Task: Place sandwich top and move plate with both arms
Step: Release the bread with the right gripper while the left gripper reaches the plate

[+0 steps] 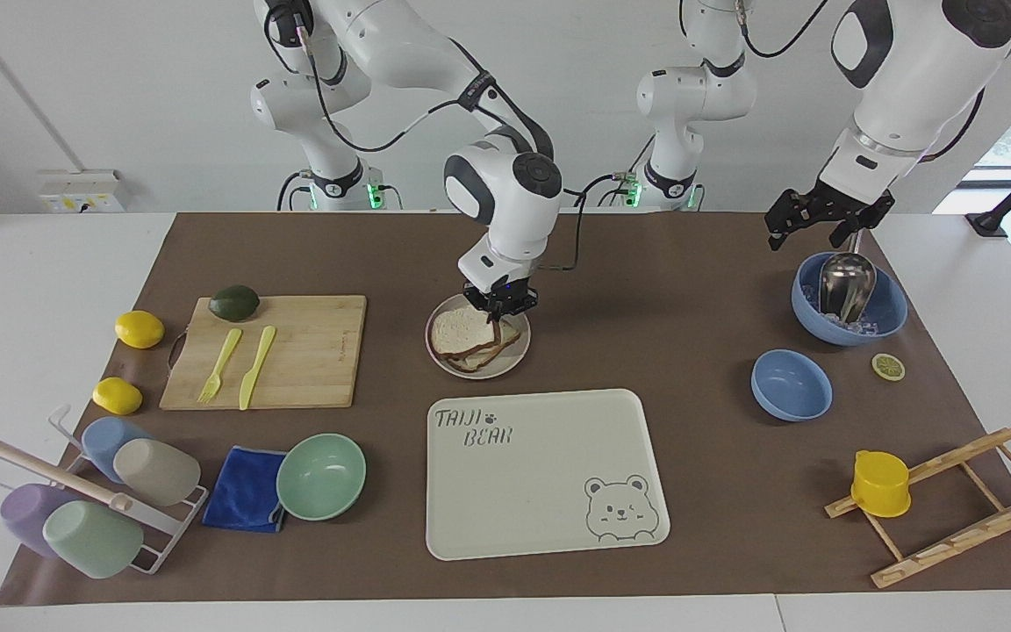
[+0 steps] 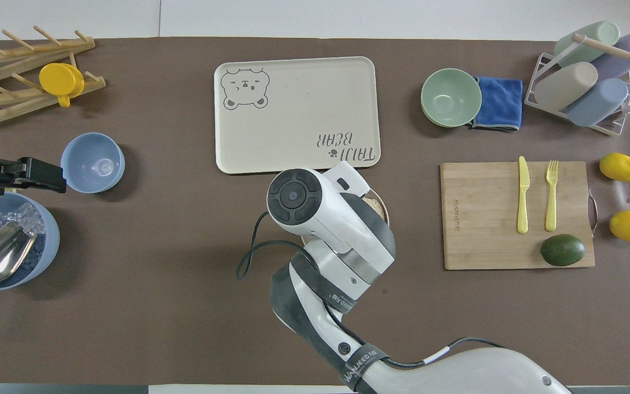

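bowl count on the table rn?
3. A mint green bowl beside the blue cloth; a small blue bowl toward the left arm's end; a larger blue bowl holding ice and a metal scoop, under the left gripper.

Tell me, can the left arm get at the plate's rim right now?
Probably yes: the left gripper hangs over the ice bowl, and bare mat lies between it and the plate; the right gripper hangs over the plate and sandwich.

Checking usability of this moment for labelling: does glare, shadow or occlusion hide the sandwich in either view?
Facing view: even light, no glare; the sandwich top on the plate shows plainly under the right gripper, which casts a soft shadow beside it. Overhead view: the right arm covers nearly all of the plate.
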Controlling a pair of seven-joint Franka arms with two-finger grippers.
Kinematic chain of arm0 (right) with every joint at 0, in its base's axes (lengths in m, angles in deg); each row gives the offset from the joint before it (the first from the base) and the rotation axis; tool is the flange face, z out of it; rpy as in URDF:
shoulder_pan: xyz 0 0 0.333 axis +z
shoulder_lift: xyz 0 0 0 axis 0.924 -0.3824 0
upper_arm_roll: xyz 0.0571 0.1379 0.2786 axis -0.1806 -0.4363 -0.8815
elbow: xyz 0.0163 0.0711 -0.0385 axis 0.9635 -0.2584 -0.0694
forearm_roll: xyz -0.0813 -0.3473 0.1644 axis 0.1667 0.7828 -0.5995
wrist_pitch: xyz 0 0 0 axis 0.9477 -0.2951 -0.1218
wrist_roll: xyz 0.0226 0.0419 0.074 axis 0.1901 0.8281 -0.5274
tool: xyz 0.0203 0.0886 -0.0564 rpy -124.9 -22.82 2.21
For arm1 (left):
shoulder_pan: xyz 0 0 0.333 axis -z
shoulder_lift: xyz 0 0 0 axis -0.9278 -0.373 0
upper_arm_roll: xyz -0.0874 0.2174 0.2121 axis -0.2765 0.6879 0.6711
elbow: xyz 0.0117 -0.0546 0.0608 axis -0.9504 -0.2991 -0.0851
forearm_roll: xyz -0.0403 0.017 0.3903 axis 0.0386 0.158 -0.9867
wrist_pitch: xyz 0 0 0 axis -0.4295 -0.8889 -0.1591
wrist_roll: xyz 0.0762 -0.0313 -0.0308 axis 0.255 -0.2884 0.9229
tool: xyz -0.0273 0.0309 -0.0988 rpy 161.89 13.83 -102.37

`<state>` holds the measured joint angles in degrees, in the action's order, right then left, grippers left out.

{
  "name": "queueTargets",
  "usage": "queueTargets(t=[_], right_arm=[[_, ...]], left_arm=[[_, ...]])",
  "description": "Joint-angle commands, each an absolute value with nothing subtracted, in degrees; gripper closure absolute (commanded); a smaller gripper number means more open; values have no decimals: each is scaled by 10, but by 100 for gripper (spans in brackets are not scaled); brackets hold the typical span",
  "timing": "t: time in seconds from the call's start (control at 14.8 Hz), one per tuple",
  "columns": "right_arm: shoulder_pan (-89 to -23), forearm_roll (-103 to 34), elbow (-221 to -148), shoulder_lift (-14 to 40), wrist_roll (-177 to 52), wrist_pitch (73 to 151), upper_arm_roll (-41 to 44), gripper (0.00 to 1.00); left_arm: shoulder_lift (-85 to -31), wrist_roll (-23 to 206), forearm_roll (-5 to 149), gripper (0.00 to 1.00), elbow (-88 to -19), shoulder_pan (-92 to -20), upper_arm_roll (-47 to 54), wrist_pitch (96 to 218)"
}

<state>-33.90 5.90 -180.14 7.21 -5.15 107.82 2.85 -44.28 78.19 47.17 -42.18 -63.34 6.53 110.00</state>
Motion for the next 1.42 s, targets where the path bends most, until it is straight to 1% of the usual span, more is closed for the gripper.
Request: queueTargets(t=[0.0,0.07,0.14,0.2,0.27,0.47,0.61,0.74,0.88,1.08,1.22,1.35], right_arm=[[-342,45,-1806,71,-37,1094,25,55],[-344,45,-1802,71,-38,1094,25,32],[-349,45,-1798,73,-39,1093,25,13],[-350,41,-1795,78,-42,1091,25,0],[-355,38,-1793,86,-45,1088,27,0],[-403,22,-1796,128,-92,1067,26,0],[-464,-15,-1796,160,-166,1027,27,0],[-525,-32,-1796,182,-234,987,27,0],[-575,-34,-1796,203,-301,951,27,0],[-627,-35,-1796,231,-384,906,27,0],[-635,-37,-1796,247,-403,867,32,0],[-631,-37,-1795,260,-432,837,63,0]], left_arm=[[-428,784,485,0,-440,-640,65,1104],[-427,784,486,0,-441,-640,65,1104],[-426,784,494,0,-444,-641,65,1107],[-426,785,500,0,-446,-641,65,1111],[-426,785,501,0,-451,-641,65,1117],[-429,788,533,0,-477,-640,65,1151],[-430,807,551,0,-508,-631,64,1194],[-435,835,571,0,-531,-606,62,1235],[-462,868,585,0,-539,-569,62,1273],[-521,909,612,0,-540,-496,62,1336],[-551,927,629,0,-552,-456,62,1380],[-562,933,661,0,-589,-423,62,1457]])
